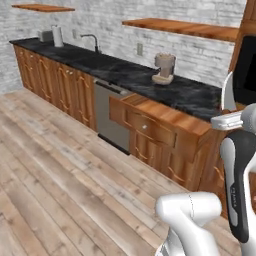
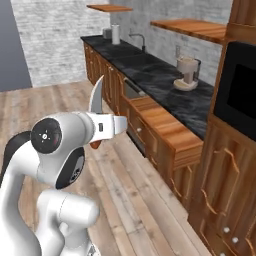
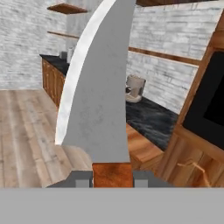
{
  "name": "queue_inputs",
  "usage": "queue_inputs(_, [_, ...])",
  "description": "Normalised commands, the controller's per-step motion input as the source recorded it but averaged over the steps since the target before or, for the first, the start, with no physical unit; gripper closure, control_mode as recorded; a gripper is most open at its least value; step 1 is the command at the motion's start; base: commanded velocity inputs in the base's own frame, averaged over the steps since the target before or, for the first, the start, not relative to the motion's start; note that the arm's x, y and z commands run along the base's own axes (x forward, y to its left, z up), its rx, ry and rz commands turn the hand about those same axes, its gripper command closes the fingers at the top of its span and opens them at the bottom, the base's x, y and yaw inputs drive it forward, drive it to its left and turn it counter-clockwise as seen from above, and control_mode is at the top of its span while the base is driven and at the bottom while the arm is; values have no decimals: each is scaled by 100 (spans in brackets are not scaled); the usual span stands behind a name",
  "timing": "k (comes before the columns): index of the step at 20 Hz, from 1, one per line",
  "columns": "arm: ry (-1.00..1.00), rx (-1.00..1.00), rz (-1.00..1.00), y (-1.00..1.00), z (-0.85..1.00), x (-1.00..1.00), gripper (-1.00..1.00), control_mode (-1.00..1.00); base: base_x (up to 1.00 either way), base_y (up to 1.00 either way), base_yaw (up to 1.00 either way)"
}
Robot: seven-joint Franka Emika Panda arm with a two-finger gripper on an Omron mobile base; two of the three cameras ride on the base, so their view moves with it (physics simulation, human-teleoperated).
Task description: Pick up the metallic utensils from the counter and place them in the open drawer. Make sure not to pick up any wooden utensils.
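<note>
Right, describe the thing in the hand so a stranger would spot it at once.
Start from the white robot arm standing in front of the wooden kitchen cabinets. Its hand is closed on a knife with a reddish-brown wooden handle. The broad, curved grey blade tapers upward to a point, unlike anything on the black counter.

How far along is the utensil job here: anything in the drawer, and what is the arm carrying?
Done: nothing that can be seen; the open drawer is pulled out and what shows of its inside looks bare. In hand: the gripper is shut on the brown handle of a grey-bladed knife, blade up, away from the drawer. Left: carry it over and release it.
</note>
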Motion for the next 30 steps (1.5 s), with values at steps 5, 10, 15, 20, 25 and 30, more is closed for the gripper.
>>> queue_inputs(5, [0, 0, 0, 0, 0, 0, 100, 100, 19, -42, 35])
queue_inputs(10, [0, 0, 0, 0, 0, 0, 100, 100, 0, -97, 17])
queue_inputs(15, [0, 0, 0, 0, 0, 0, 100, 100, 13, -46, 8])
queue_inputs(20, [0, 0, 0, 0, 0, 0, 100, 100, 34, -56, 9])
queue_inputs(25, [0, 0, 0, 0, 0, 0, 100, 100, 30, 6, 5])
queue_inputs(30, [0, 0, 0, 0, 0, 0, 100, 100, 47, 10, 4])
